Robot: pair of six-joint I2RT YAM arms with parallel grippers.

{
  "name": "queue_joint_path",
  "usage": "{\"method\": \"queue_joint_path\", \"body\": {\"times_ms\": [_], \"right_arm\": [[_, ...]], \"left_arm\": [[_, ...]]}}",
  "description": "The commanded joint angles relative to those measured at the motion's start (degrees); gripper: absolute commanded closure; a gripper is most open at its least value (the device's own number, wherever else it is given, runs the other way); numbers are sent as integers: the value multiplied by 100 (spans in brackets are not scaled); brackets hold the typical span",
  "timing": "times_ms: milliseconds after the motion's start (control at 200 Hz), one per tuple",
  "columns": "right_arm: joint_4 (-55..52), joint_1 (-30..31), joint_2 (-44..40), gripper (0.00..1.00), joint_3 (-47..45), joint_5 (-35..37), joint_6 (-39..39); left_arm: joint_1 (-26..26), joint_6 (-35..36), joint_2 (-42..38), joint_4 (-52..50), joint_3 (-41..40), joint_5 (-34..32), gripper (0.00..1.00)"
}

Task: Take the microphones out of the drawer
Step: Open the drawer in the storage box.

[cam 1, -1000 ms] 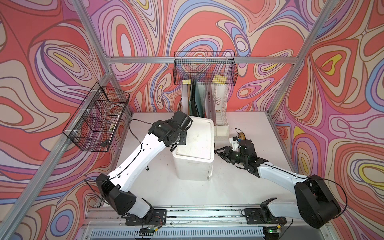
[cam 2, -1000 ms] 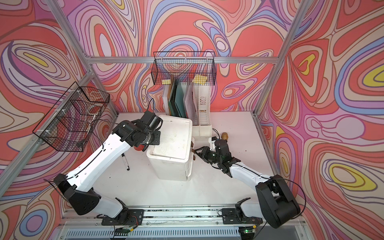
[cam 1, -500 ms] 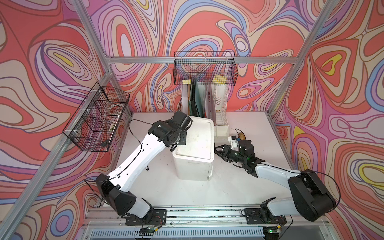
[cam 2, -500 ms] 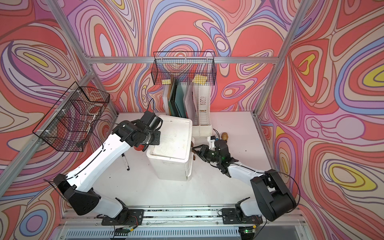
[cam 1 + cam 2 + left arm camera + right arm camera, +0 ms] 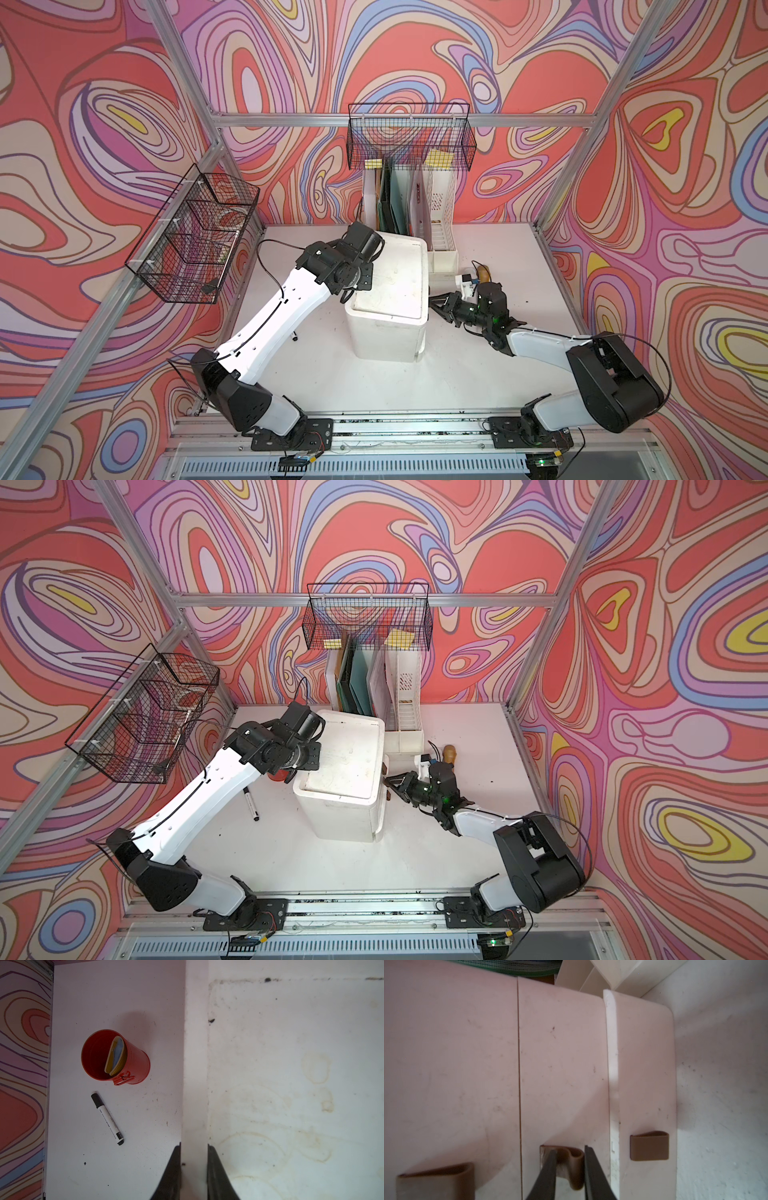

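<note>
The right gripper (image 5: 569,1149) is closed on the brown handle (image 5: 572,1167) of the middle drawer (image 5: 562,1064) in the white drawer unit (image 5: 388,332). A finger presses against each side of the handle, and another handle sits off to either side of the hand. The left gripper (image 5: 193,1145) is clamped tight on the raised rim of the unit's top, and beyond its outer finger a red cup (image 5: 135,1068) and a marker (image 5: 108,1119) rest on the table (image 5: 83,1001). The microphone shows in no view, so its place cannot be told.

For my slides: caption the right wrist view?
Right gripper clamps the middle brown handle of the white drawer unit.
</note>
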Motion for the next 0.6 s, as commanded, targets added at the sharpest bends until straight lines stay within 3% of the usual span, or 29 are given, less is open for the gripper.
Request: {"method": "queue_joint_path", "body": {"times_ms": [0, 150, 596], "right_arm": [[287, 18, 18, 86, -75, -52, 31], [40, 24, -129, 100, -58, 58, -114], [-1759, -89, -759, 100, 273, 596, -914]], "left_arm": [[47, 97, 25, -454, -204, -427, 100], [46, 102, 26, -458, -196, -436, 100], [46, 98, 16, -498, -177, -465, 100]]}}
